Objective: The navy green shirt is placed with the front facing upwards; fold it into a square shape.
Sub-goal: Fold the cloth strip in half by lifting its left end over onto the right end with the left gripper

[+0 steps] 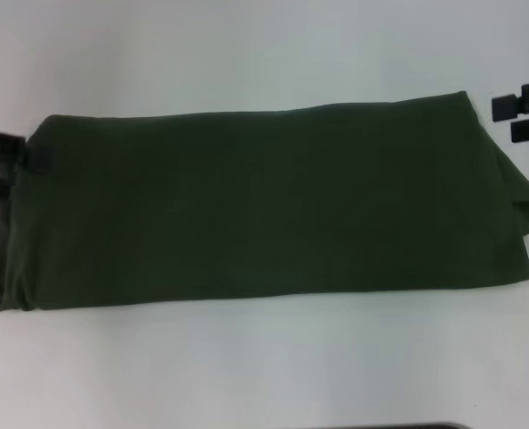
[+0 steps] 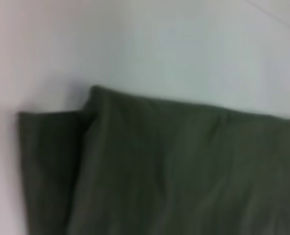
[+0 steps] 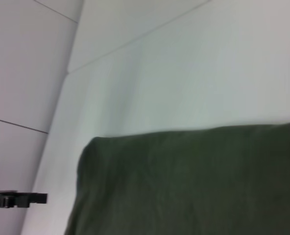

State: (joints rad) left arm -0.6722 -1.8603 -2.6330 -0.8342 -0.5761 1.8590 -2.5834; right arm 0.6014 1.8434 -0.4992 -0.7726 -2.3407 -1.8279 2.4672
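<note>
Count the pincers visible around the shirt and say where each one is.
2. The left pincer is at the shirt's far left corner, touching the cloth. The right pincer sits on the table just off the far right corner, apart from the shirt.

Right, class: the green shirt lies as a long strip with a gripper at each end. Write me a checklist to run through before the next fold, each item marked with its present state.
1. Navy green shirt folded into a long flat band: ok.
2. Already square: not ok, far wider than deep.
3. Left gripper at the shirt's left end, touching its far corner: ok.
4. Left gripper actually pinching cloth: cannot tell.
5. Right gripper on the shirt: not ok, it sits just off the far right corner, over the white table.
6. Right end tidy: not ok, a layer sticks out at the edge.
</note>
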